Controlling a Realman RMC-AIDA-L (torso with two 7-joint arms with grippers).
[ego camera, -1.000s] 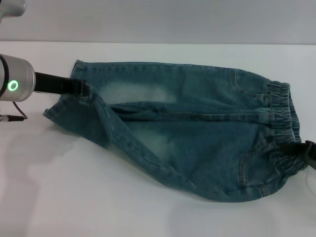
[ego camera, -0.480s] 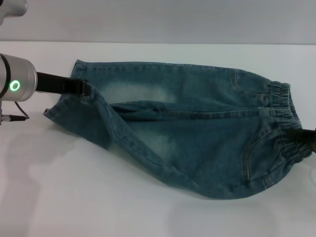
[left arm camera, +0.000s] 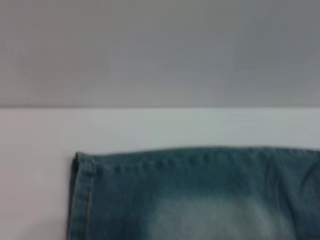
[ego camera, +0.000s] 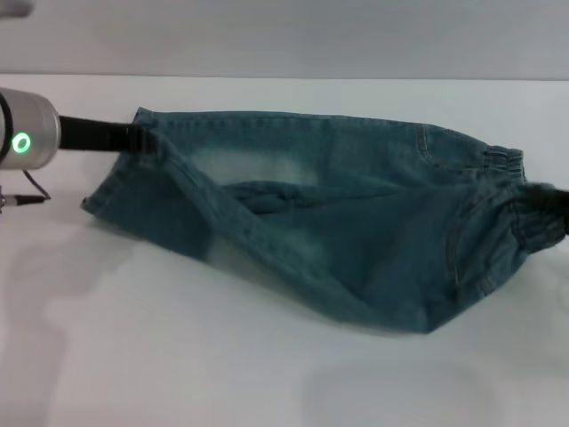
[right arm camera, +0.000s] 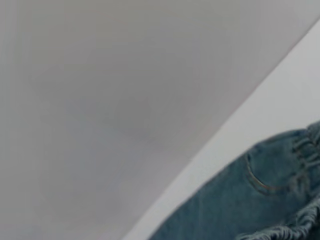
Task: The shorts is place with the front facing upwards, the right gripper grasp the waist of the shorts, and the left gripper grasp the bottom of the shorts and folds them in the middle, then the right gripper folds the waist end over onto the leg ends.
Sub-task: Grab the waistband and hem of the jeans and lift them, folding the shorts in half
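Fingers (ego camera: 140, 142) pinching shorts (ego camera: 356, 222) (long axis left-right), waist probably rightward.

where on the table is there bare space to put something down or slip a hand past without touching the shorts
Bare table runs along the whole near side, in front of the shorts. A narrower bare strip lies behind them, up to the wall. The ends are crowded: the left gripper holds the leg hem on the left, and the right gripper holds the waistband at the right edge.
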